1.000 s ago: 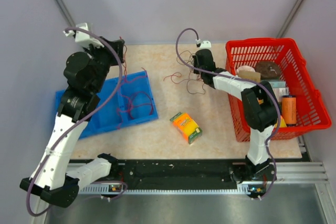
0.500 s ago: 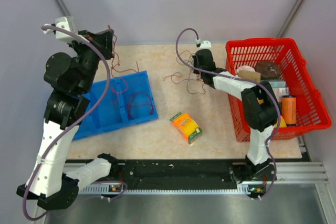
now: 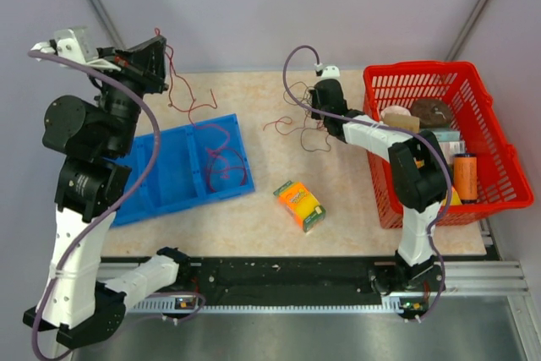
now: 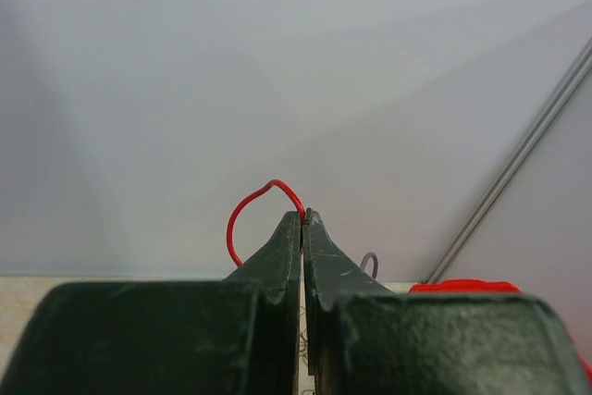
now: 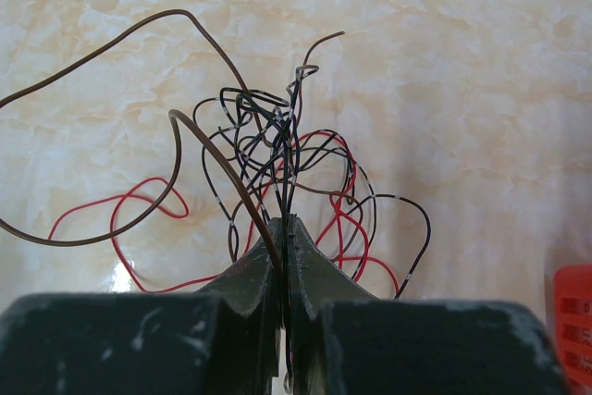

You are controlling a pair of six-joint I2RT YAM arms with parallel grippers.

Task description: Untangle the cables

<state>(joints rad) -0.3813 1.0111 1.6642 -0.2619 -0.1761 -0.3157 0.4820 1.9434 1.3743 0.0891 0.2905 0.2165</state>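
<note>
Red cable (image 4: 264,193) is pinched in the left gripper (image 4: 302,219). Its tips are pressed tight together on it, high over the far left corner. The cable hangs down into the blue tray (image 3: 169,179) by the left edge, where its loops lie. The right gripper (image 5: 285,228) squeezes the clump of cables (image 5: 277,136) on the worktop near the middle of the far edge. Pulling upward could catch a loop on the tray wall, or the thin cable could slip out.
</note>
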